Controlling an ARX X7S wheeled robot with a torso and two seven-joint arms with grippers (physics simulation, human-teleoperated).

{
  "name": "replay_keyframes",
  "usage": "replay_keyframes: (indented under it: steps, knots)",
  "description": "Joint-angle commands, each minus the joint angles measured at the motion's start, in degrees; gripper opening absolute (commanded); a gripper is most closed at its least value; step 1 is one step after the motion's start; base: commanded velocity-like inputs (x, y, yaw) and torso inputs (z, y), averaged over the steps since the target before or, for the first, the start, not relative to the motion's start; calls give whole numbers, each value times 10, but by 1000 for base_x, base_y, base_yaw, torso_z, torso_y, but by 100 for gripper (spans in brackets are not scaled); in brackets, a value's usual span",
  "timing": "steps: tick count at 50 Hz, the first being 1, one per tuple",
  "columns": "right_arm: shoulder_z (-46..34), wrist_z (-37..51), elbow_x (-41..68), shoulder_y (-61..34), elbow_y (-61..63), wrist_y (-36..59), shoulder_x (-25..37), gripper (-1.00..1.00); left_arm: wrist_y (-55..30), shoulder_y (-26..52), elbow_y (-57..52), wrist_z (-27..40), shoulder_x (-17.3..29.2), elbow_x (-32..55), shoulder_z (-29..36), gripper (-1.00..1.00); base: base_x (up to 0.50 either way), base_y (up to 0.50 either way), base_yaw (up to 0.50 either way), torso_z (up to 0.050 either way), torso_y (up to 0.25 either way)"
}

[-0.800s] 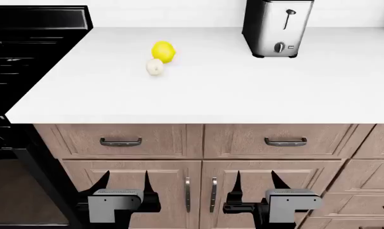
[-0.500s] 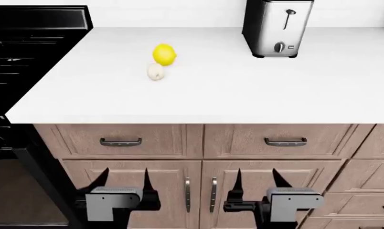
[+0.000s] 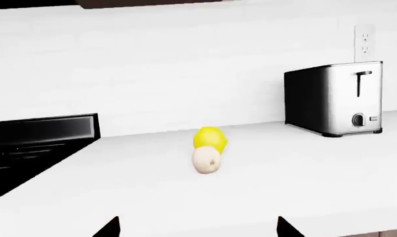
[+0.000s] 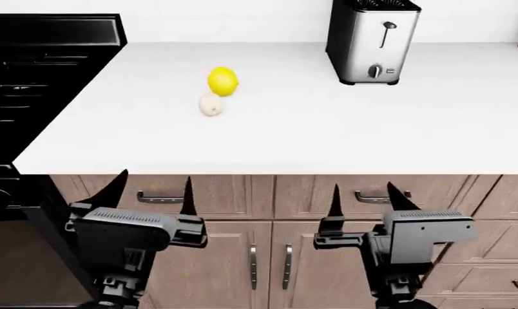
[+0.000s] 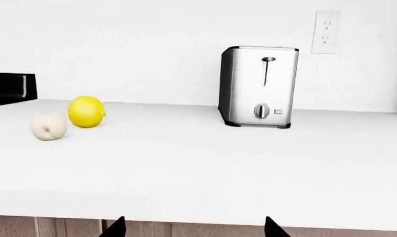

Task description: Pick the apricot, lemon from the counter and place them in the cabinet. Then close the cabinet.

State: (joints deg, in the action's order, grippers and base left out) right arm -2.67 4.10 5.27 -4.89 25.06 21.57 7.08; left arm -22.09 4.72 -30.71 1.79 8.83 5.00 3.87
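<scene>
Both grippers, left gripper (image 4: 154, 190) and right gripper (image 4: 362, 197), are spread empty below the counter (image 4: 328, 129) edge, staged toward the apricot (image 4: 210, 104) at the lemon's (image 4: 223, 82) 7 o'clock.

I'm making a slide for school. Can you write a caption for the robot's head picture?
Two open tools, left and right, wait below a white counter holding a lemon, an apricot and a toaster.

left end effector (image 4: 153, 191) raised | right end effector (image 4: 362, 197) raised (both empty)
</scene>
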Motion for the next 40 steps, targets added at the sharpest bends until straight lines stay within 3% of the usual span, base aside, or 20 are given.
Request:
replay_keyframes:
  steps: [1,22,40]
  knots:
    - [2,-2,19,-47,93,99,27,100,-131,53,-122,-13,39,31,-17,100,340,0,0,49,84]
    - [-11,-6,24,-117,161,182,57,100,-259,118,-221,-15,67,77,-52,100,458,264,0,49,83]
    - [-18,-5,32,-151,192,231,72,100,-300,138,-247,-14,76,103,-75,100,126,488,0,44,18]
